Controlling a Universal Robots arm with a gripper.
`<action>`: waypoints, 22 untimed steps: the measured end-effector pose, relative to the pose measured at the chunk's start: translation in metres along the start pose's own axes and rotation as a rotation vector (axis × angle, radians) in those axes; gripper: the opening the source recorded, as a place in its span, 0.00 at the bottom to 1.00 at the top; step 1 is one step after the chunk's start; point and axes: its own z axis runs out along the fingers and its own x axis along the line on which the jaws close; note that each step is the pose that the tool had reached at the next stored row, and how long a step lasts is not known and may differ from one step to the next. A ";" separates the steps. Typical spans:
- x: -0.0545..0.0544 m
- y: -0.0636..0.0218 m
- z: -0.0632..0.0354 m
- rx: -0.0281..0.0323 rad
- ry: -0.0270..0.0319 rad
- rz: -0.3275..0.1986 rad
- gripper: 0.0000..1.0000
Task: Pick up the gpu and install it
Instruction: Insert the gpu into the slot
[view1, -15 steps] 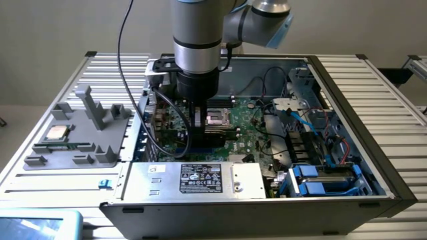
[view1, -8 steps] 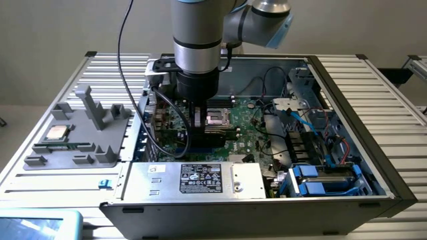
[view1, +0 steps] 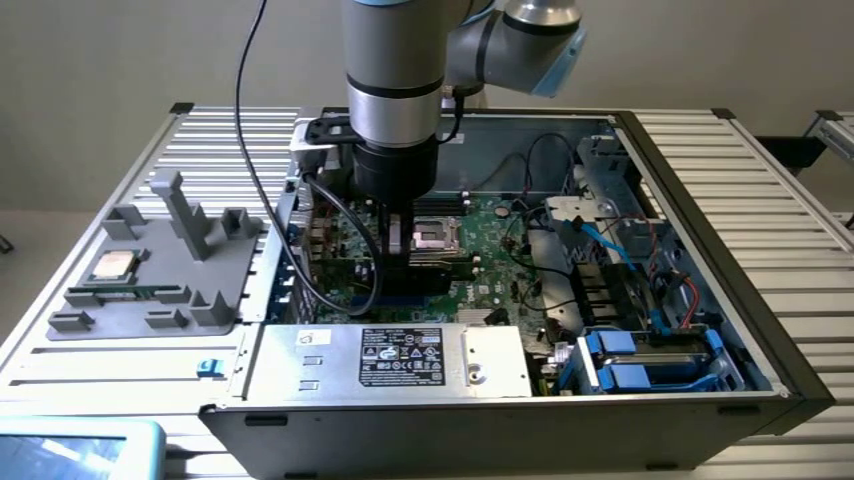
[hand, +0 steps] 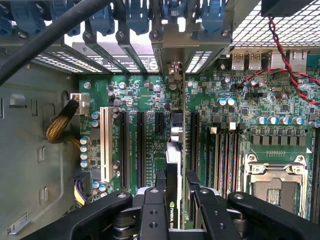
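Exterior view: the end effector (view1: 398, 268) hangs inside one open computer case (view1: 467, 435), just above the motherboard (view1: 497, 255). Beside the case, one grey tray (view1: 80, 322) holds one processor chip (view1: 112, 265) and one memory stick (view1: 127, 295).

Wrist view: the end effector pinches one gpu (hand: 173, 161), which stands edge-on over the motherboard with its long axis pointing at the case's rear slot covers (hand: 135, 55).

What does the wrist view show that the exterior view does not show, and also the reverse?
The wrist view adds the gpu held edge-on in the gripper, in line with the black expansion slots, plus a white slot and blue rear latches. The exterior view adds the grey fixture carrying a processor chip and a memory stick, and the power supply. Both share the green motherboard and the empty CPU socket.
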 end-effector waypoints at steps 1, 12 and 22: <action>0.000 0.0000 0.0000 0.0000 0.0000 0.000 0.25; 0.000 0.0027 0.0002 0.0017 -0.0003 0.011 0.25; 0.000 0.0031 0.0011 0.0039 -0.0003 0.011 0.25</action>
